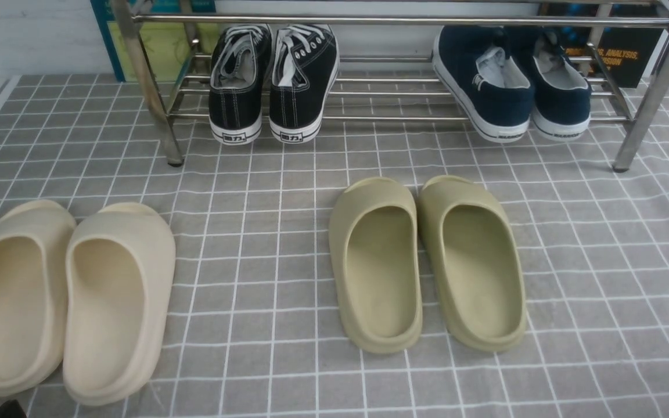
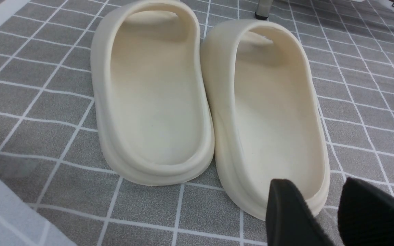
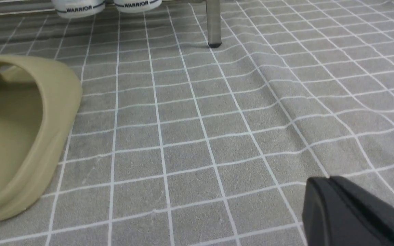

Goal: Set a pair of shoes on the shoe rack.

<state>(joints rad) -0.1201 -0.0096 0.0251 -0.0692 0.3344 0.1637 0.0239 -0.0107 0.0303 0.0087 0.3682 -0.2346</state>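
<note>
- Pair of shoes (image 1: pixel 514 87): both navy slip-ons sit on the lower bars of the shoe rack (image 1: pixel 404 20), at its right end, heels toward the camera and overhanging the front bar, toes tilted in and up. The two touch or nearly touch side by side. Judged from this, placement looks done.
- Black lace-up sneakers (image 1: pixel 273 81) occupy the left part of the same shelf in the same heel-out tilt; a bare stretch of bars lies between the two pairs.
- Olive slides (image 1: pixel 427 261) and cream slides (image 1: pixel 67 296) rest flat on the grey checked cloth (image 1: pixel 601 261) in front of the rack, each pair side by side, untouched by either arm.
- Left gripper (image 2: pixel 323 212): fingers spread apart, nothing between them. It hangs low, just above the heel rim of the cream slide nearer the cloth's middle, and appears clear of it. Only dark tips show at the bottom left corner of the front view.
- Right gripper (image 3: pixel 351 212): fingers pressed together, empty, low over bare cloth, well apart from the olive slide. Out of sight in the front view.
- Both arms sit pulled back toward the robot's side, well short of the rack; reads as a resting pose.
</note>
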